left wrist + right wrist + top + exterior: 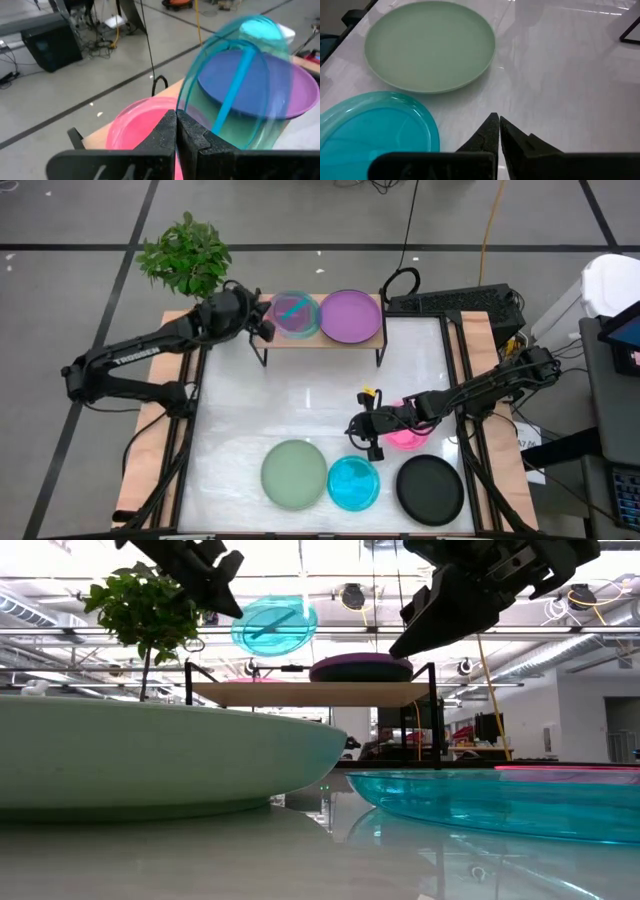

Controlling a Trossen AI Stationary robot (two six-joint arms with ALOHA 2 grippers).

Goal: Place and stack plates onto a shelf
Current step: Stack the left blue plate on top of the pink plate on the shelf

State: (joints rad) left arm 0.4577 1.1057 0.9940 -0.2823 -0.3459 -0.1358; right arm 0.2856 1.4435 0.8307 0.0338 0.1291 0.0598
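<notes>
**Cyan plate pinched by its rim over the shelf's pink plate**

Translucent cyan plate (240, 85), thin, light, rigid plastic, probably slick; best taken at the rim, as here. Clamped at its edge in the left hand (176, 131), fingers closed tight on the rim. Tilted steeply, raised above the shelf (322, 340) rather than lying on it, as the low view shows. Directly beneath it, a pink plate (142, 125) already resting on the shelf's left half. On the shelf's right half, a purple plate (350, 315), larger and opaque, stacked on a dark plate. Shelf set at the far edge of the surface (310, 405), near the middle, beside a potted plant (187, 255).

Judged from the tilt: needs levelling before release, or likely to slide off the pink plate.

Along the near edge of the surface, three plates in a row: sage green plate (294, 474), second cyan plate (353, 483) just beside it, black plate (430, 488) toward the near right corner. Another pink plate (408, 438) partly hidden under the right arm. Right hand (496, 125) clenched shut and empty, low over bare surface near the second cyan plate and the sage green one, touching neither.
</notes>
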